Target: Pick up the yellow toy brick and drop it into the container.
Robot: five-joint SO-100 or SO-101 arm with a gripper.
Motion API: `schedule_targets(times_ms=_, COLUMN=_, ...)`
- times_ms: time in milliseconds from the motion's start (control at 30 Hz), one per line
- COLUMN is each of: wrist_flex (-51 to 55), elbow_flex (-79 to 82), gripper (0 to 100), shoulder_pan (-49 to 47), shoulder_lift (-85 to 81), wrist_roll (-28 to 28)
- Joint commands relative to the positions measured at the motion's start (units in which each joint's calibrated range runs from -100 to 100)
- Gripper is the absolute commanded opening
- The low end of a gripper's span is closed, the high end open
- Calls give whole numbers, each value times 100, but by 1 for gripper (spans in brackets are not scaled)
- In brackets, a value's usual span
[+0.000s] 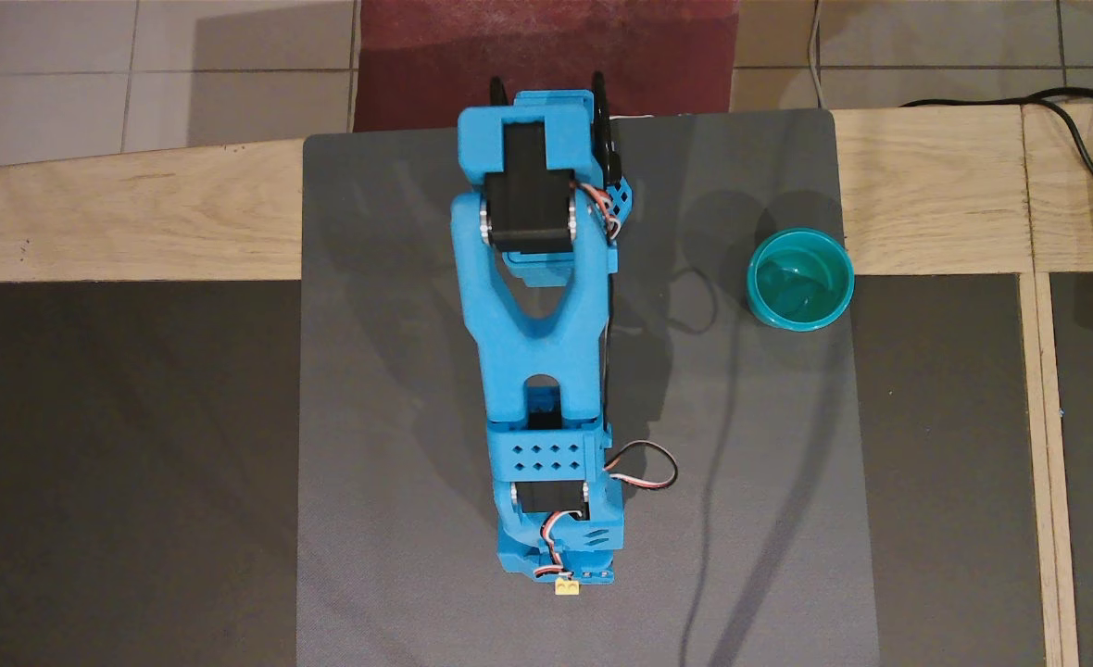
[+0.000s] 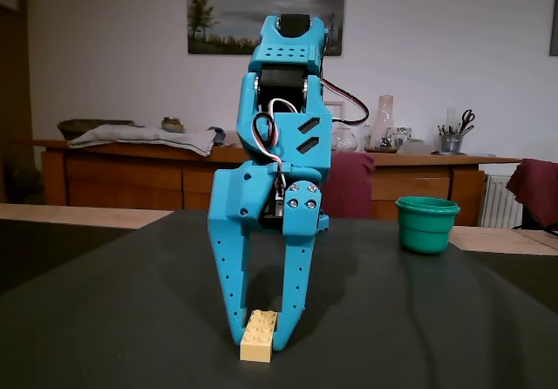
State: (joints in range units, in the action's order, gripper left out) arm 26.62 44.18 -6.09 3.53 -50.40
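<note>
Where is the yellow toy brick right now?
In the fixed view the yellow toy brick sits on the dark mat between the blue fingers, low and centre, well left of the teal container.
</note>
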Motion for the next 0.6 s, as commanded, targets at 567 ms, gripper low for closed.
schedule_targets(times_ms=567, wrist_flex=4566, elbow_flex=-1394, gripper=0, shoulder_pan=-2111, shoulder_lift=-3270, wrist_roll=962)
